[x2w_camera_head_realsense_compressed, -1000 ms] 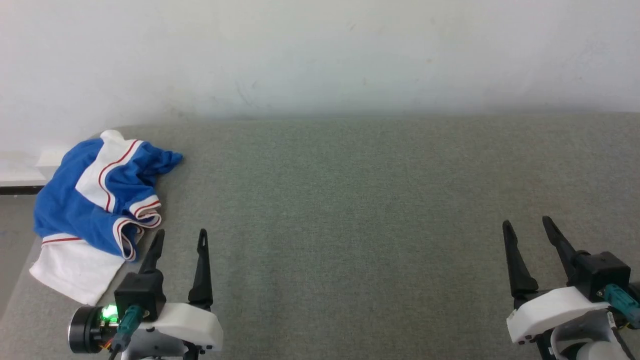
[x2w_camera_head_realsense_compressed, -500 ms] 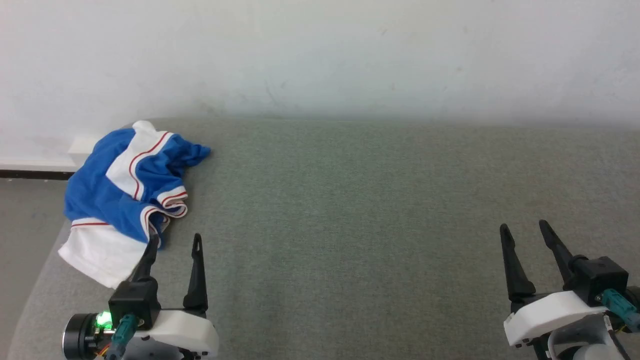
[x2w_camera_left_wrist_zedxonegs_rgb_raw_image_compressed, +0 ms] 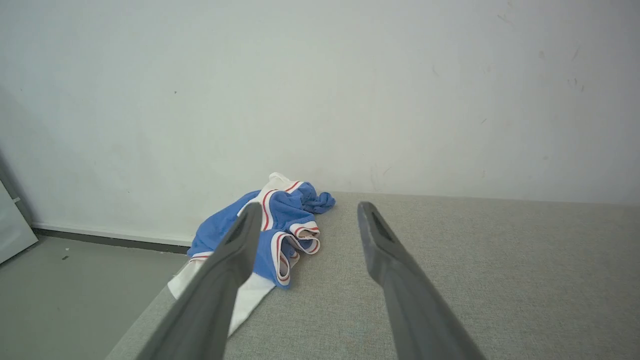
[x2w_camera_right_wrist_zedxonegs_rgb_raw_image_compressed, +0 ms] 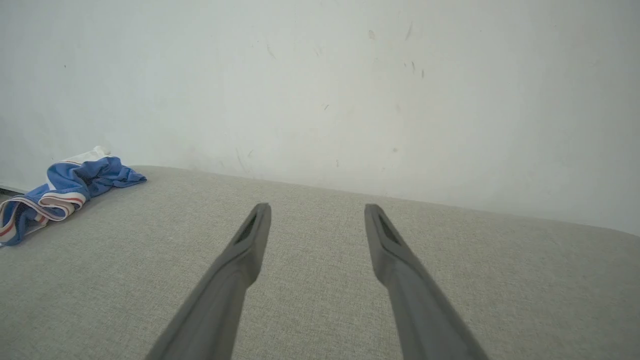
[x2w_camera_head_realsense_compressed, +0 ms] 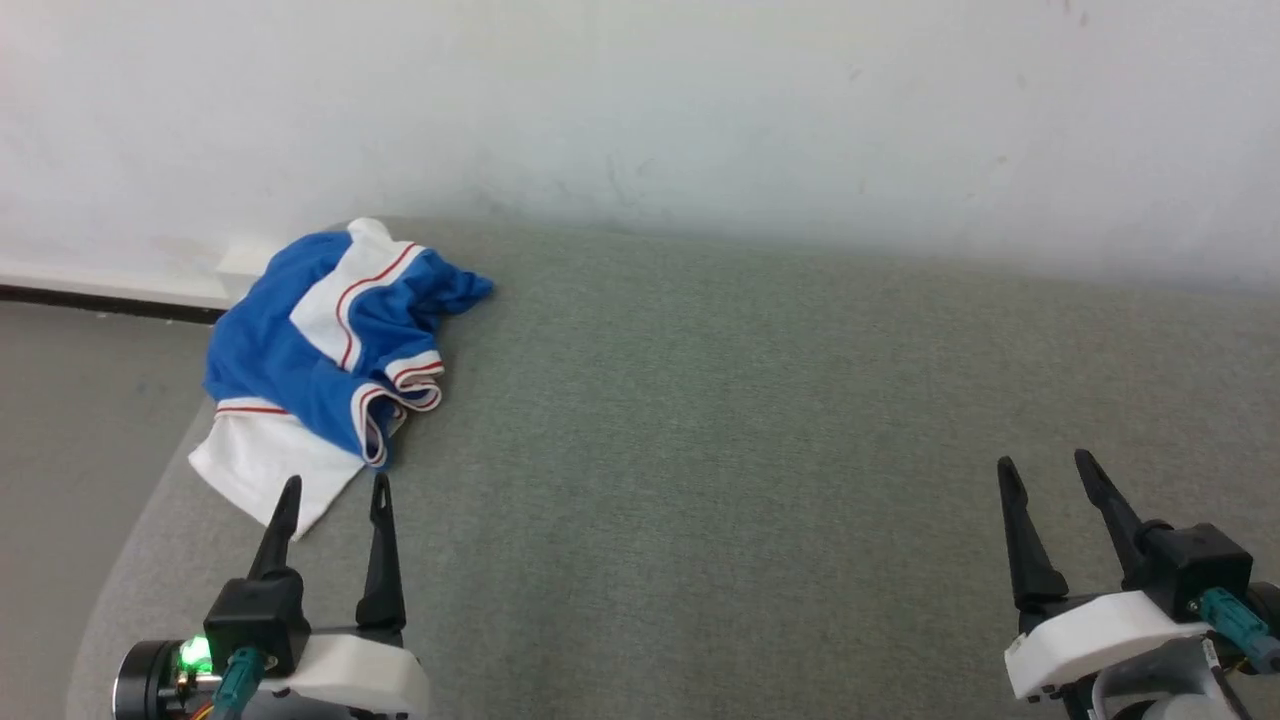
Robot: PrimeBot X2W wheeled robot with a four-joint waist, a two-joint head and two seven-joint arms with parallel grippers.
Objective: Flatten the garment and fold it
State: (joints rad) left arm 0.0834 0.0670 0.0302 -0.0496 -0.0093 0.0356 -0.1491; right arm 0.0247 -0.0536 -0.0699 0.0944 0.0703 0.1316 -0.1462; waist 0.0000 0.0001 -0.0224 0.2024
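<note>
One crumpled garment (x2w_camera_head_realsense_compressed: 290,365); left end effector (x2w_camera_head_realsense_compressed: 335,482), right end effector (x2w_camera_head_realsense_compressed: 1044,460): two, both spread, empty.

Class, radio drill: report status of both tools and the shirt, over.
Left tool open, empty, near garment. Right tool open, empty, far right. Garment crumpled, left end of grey surface. Nothing in the way.

I see the left gripper (x2w_camera_left_wrist_zedxonegs_rgb_raw_image_compressed: 310,207) with fingers (x2w_camera_left_wrist_zedxonegs_rgb_raw_image_compressed: 220,280) spread wide, holding nothing. The garment (x2w_camera_left_wrist_zedxonegs_rgb_raw_image_compressed: 287,212) lies crumpled at 11 o'clock, partly behind one finger, at the grey table (x2w_camera_left_wrist_zedxonegs_rgb_raw_image_compressed: 475,260) corner near the wall (x2w_camera_left_wrist_zedxonegs_rgb_raw_image_compressed: 320,90).
</note>
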